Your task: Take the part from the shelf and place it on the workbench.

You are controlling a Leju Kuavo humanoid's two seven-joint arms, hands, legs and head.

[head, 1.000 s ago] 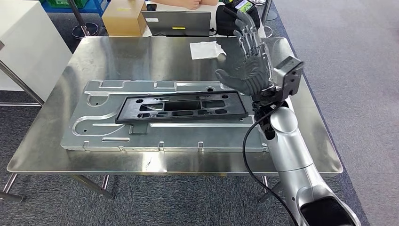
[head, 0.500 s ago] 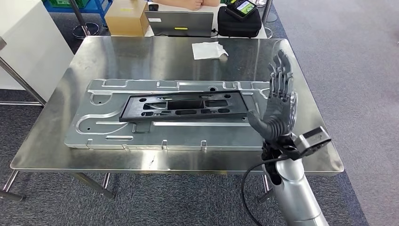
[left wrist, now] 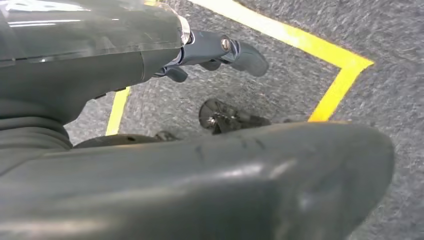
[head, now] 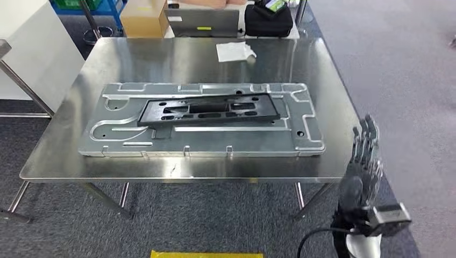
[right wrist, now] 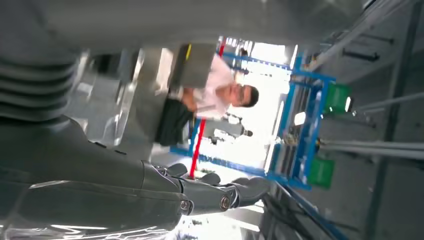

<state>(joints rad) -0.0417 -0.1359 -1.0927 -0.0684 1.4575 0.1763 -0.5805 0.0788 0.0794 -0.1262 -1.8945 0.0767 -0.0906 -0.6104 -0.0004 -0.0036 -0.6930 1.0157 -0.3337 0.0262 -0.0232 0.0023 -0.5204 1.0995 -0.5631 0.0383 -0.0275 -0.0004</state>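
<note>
The black plastic part (head: 207, 110), long and slotted, lies flat on a big silver stamped panel (head: 215, 137) in the middle of the steel workbench (head: 161, 59). My right hand (head: 364, 161) is off the bench's near right corner, fingers straight and pointing up, holding nothing. In the right wrist view the same hand (right wrist: 150, 195) has its fingers stretched out with nothing in them. My left hand (left wrist: 200, 165) hangs over the grey carpet, its fingers (left wrist: 215, 47) extended and holding nothing.
At the bench's far edge are a white cloth (head: 234, 51), a cardboard box (head: 142, 19), a laptop (head: 201, 21) and a black bag (head: 268, 20). A person (right wrist: 220, 90) sits behind it. A white cabinet (head: 27, 48) stands left. Yellow tape (head: 207, 253) marks the floor.
My right hand has dropped back from above the bench's right side to beyond its near right corner. The view has shifted back a little. The black part stays on the panel.
</note>
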